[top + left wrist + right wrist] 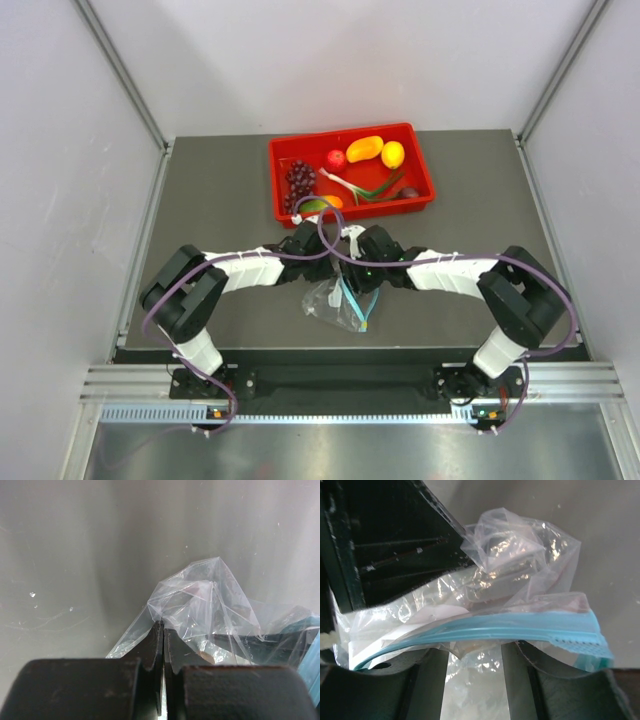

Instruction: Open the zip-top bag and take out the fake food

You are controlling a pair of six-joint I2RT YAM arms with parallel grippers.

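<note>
Arms [245,268] inward, left tool [162,628] shut — pinching bag [210,605]

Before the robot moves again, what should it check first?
1. Left hand pinching the zip-top bag: ok, it is shut on the clear plastic.
2. Right hand gripping the teal zip strip: not ok, its fingers stand apart and the strip only crosses them.
3. Zip open: cannot tell.
4. Bag empty: cannot tell, though no toy shows inside.
5. Mango and lemon out of the bag: ok, both lie in the red bin.
</note>
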